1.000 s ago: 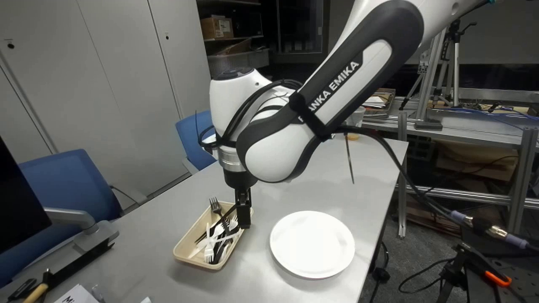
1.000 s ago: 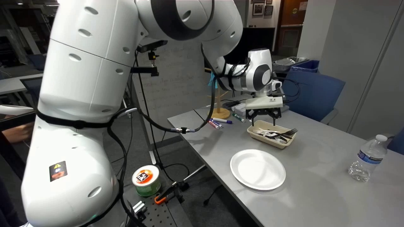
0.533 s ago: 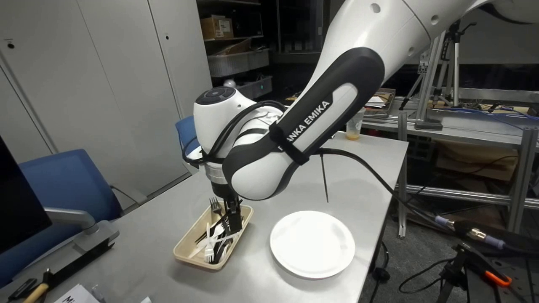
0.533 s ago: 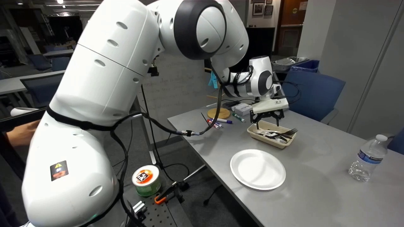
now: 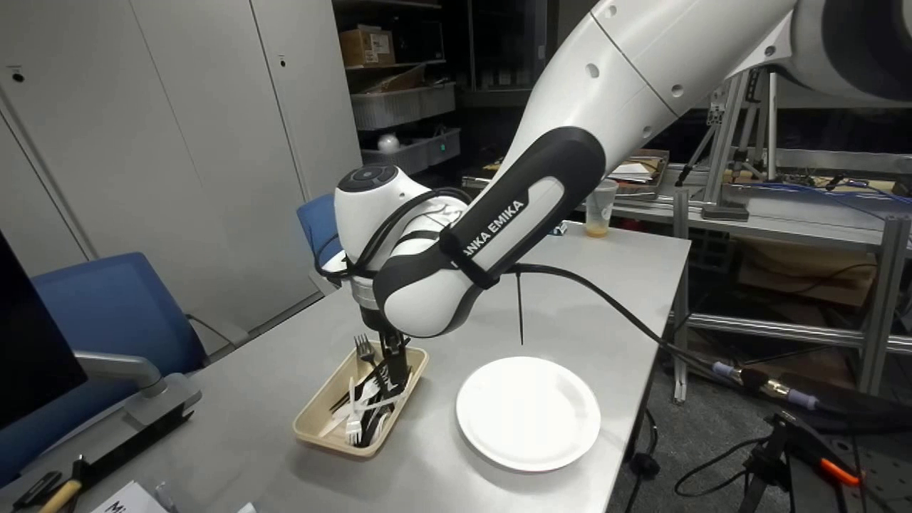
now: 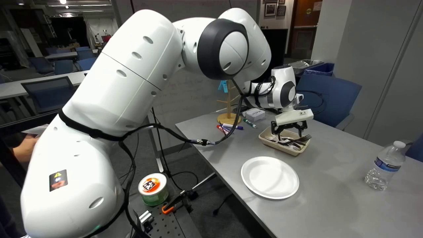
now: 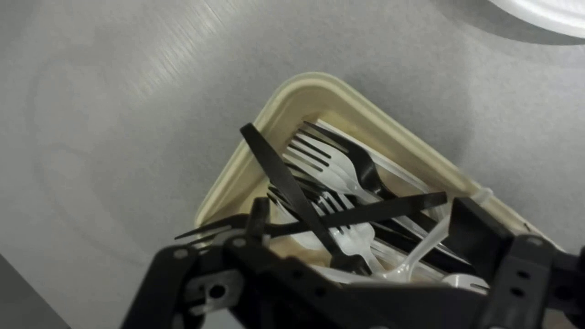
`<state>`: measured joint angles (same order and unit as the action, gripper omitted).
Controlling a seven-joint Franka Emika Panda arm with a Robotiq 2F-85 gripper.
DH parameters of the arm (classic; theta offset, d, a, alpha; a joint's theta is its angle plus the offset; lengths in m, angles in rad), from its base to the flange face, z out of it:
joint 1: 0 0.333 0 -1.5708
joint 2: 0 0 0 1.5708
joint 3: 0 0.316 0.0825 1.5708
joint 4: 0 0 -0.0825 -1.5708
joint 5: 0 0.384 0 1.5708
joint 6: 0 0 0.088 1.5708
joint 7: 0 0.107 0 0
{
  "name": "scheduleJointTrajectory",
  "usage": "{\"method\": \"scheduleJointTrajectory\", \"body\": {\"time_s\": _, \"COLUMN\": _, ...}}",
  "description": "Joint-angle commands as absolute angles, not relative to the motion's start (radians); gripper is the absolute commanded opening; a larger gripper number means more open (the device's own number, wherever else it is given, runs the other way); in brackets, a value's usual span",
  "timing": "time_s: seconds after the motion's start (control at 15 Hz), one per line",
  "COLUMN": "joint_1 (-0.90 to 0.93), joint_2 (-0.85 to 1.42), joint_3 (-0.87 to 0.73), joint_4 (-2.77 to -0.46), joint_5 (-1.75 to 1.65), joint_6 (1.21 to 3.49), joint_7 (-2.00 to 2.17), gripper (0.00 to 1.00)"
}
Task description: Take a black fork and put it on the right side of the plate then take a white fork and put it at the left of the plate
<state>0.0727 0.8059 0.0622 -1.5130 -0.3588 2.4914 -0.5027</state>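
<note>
The Franka Emika Panda arm (image 6: pixel 138 71) is being held arched toward the tan cutlery tray (image 5: pixel 320 439), its wrist (image 6: pixel 285 75) being bent above it. The Robotiq gripper (image 7: pixel 359 212) is being pointed downward over the tray, its fingers (image 7: pixel 476 235) being held apart.

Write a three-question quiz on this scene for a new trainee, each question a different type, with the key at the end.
1. True or false: the gripper stands open rather than clamped on a fork.

2. Multiple choice: which of these is nearest the plate?
A) the water bottle
B) the tan tray
C) the green marker

3. Fill in the blank: in an exterior view, the tines of a black fork jut past the tan tray's ____.

Key: 1. True. 2. B. 3. Rim.
</note>
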Motion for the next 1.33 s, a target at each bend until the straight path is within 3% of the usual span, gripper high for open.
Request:
{"method": "scheduleJointTrajectory", "body": {"time_s": 0.0, "joint_1": 0.067, "joint_2": 0.882, "joint_3": 0.061, "joint_4": -1.402, "joint_5": -0.364, "joint_6": 2.451, "joint_7": -0.542, "gripper": 1.0}}
{"method": "scheduleJointTrajectory", "body": {"time_s": 0.73, "joint_1": 0.069, "joint_2": 0.993, "joint_3": 0.066, "joint_4": -1.237, "joint_5": -0.353, "joint_6": 2.39, "joint_7": -0.586, "gripper": 1.0}}
{"method": "scheduleJointTrajectory", "body": {"time_s": 0.87, "joint_1": 0.07, "joint_2": 1.006, "joint_3": 0.068, "joint_4": -1.22, "joint_5": -0.351, "joint_6": 2.383, "joint_7": -0.59, "gripper": 0.89}}
{"method": "scheduleJointTrajectory", "body": {"time_s": 1.13, "joint_1": 0.067, "joint_2": 1.026, "joint_3": 0.074, "joint_4": -1.197, "joint_5": -0.343, "joint_6": 2.376, "joint_7": -0.594, "gripper": 0.83}}
{"method": "scheduleJointTrajectory", "body": {"time_s": 1.27, "joint_1": 0.067, "joint_2": 1.033, "joint_3": 0.075, "joint_4": -1.191, "joint_5": -0.34, "joint_6": 2.374, "joint_7": -0.592, "gripper": 0.59}}
